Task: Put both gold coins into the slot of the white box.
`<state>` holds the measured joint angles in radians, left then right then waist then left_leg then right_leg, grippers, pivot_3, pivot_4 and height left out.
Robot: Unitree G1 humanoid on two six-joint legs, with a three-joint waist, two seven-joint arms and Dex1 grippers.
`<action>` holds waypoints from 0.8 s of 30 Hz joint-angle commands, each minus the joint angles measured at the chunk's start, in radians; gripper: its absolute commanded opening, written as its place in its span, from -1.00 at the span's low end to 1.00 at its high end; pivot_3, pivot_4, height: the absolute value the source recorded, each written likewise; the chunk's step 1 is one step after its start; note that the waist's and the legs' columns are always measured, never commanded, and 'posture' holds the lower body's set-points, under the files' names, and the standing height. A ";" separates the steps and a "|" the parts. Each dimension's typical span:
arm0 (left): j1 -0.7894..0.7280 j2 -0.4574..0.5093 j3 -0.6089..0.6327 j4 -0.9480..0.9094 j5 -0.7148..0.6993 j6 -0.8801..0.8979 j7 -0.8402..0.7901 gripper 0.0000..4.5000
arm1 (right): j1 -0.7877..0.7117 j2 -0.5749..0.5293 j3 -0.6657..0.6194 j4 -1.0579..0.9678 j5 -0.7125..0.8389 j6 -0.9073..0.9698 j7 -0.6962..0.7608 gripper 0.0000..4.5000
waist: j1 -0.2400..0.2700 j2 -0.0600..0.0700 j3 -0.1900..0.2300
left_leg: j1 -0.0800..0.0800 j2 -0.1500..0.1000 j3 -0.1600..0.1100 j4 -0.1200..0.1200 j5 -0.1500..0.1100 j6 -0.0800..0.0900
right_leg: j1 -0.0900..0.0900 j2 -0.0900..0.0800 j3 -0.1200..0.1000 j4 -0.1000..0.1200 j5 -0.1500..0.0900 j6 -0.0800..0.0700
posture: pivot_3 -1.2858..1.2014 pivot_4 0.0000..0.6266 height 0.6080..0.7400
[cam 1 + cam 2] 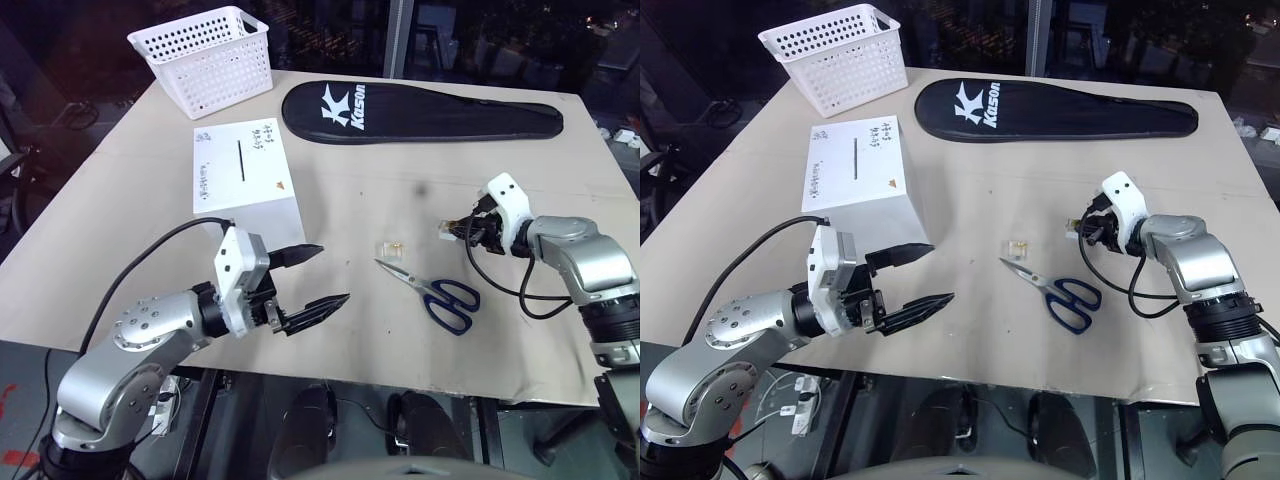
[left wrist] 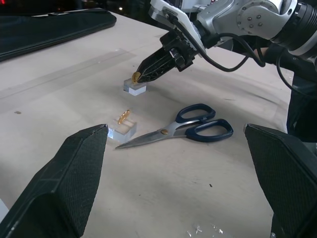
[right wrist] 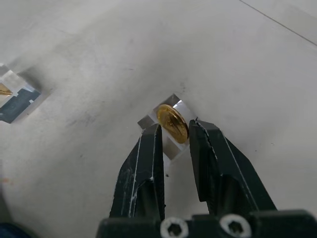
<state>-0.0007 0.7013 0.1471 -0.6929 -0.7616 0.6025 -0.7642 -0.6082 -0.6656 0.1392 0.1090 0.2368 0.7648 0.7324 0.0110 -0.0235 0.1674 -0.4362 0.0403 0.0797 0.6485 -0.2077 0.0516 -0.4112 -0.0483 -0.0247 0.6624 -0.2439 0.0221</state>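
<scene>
Right gripper [image 3: 173,131] is down on the coin nearer the tabletop's right edge [image 3: 172,122], jaws narrowed around it. The coin stands on edge in a small clear stand [image 3: 163,141]; it is not yet pinched or lifted. The fingertips [image 2: 141,75] straddle its near side with a gap still left, so there is no grip yet.

Risks:
- The coin is thin and slick. If the pads sit off-centre it could twist or pop out on lifting and roll across the tabletop.
- The stand may come up with it if the coin sits tight in its groove.
- The second coin [image 2: 124,116] stands in its own clear stand [image 2: 122,130] mid-table, just beside the scissors' [image 1: 430,290] blade tips. A dropped coin or a low sweep could knock it over.

Left gripper [image 1: 310,280] hangs wide open and empty near the front edge, just beside the white box [image 1: 245,180]. The box sits towards the back-left corner, with the slot [image 1: 241,161] on its top face, well apart from the right gripper. That makes a long carry.
</scene>
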 commanded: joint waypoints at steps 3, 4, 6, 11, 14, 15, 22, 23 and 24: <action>-0.003 0.009 0.016 -0.045 -0.024 -0.006 0.012 1.00 | -0.024 -0.010 -0.031 -0.027 -0.003 -0.003 0.011 -0.98 | 0.000 0.000 0.000 | 0.000 0.000 0.000 0.000 0.000 0.000 | 0.000 0.000 0.000 0.000 0.000 0.000 | 0.03 -0.52 1.00; -0.004 0.010 0.017 -0.043 -0.024 -0.006 0.012 1.00 | -0.023 -0.013 -0.034 -0.032 -0.001 0.001 0.013 -0.98 | 0.000 0.000 0.000 | 0.000 0.000 0.000 0.000 0.000 0.000 | 0.000 0.000 0.000 0.000 0.000 0.000 | 0.03 -0.52 1.00; -0.005 0.010 0.017 -0.041 -0.026 -0.006 0.014 1.00 | -0.020 -0.018 -0.037 -0.042 0.002 0.006 0.016 -0.98 | 0.000 0.000 0.000 | 0.000 0.000 0.000 0.000 0.000 0.000 | 0.000 0.000 0.000 0.000 0.000 0.000 | 0.03 -0.52 1.00; -0.009 0.004 0.015 -0.035 -0.036 -0.004 0.022 1.00 | -0.019 -0.021 -0.043 -0.040 0.001 0.005 0.015 -0.98 | 0.000 0.000 0.000 | 0.000 0.000 0.000 0.000 0.000 0.000 | 0.000 0.000 0.000 0.000 0.000 0.000 | 0.03 -0.52 1.00; -0.021 -0.016 0.033 -0.012 -0.087 0.015 0.048 1.00 | -0.016 -0.022 -0.068 -0.061 0.019 -0.001 0.018 -0.98 | 0.000 0.000 0.000 | 0.000 0.000 0.000 0.000 0.000 0.000 | 0.000 0.000 0.000 0.000 0.000 0.000 | 0.03 -0.52 1.00; -0.028 -0.025 0.044 -0.002 -0.113 0.027 0.063 1.00 | -0.013 -0.023 -0.081 -0.074 0.030 -0.001 0.021 -0.98 | 0.000 0.000 0.000 | 0.000 0.000 0.000 0.000 0.000 0.000 | 0.000 0.000 0.000 0.000 0.000 0.000 | 0.03 -0.52 1.00; -0.153 -0.031 0.068 0.097 -0.271 0.119 0.091 1.00 | 0.043 -0.053 -0.210 -0.464 0.355 0.163 0.170 -0.98 | 0.000 0.000 0.000 | 0.000 0.001 -0.002 0.000 0.000 0.000 | 0.000 0.000 -0.001 0.000 0.000 0.000 | 0.03 -0.52 1.00; -0.175 -0.033 0.061 0.108 -0.276 0.126 0.090 0.77 | 0.039 -0.049 -0.213 -0.525 0.402 0.198 0.164 -1.00 | -0.002 0.000 0.000 | 0.000 0.001 -0.002 0.000 0.000 0.000 | 0.001 0.000 -0.002 0.000 0.000 0.000 | 0.03 -0.52 1.00; -0.197 -0.036 0.052 0.118 -0.280 0.133 0.091 0.65 | 0.034 -0.041 -0.214 -0.582 0.447 0.230 0.154 -1.00 | -0.005 0.000 0.000 | 0.000 0.001 -0.002 0.000 0.000 0.000 | 0.001 0.000 -0.002 0.000 0.000 0.000 | 0.03 -0.52 1.00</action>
<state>-0.1782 0.6663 0.1950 -0.5710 -1.0121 0.7301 -0.6714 -0.5587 -0.7091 -0.0478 -0.3800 0.6062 0.9497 0.8881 0.0061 -0.0231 0.1678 -0.4355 0.0411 0.0781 0.6484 -0.2077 0.0516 -0.4100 -0.0482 -0.0263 0.6627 -0.2438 0.0225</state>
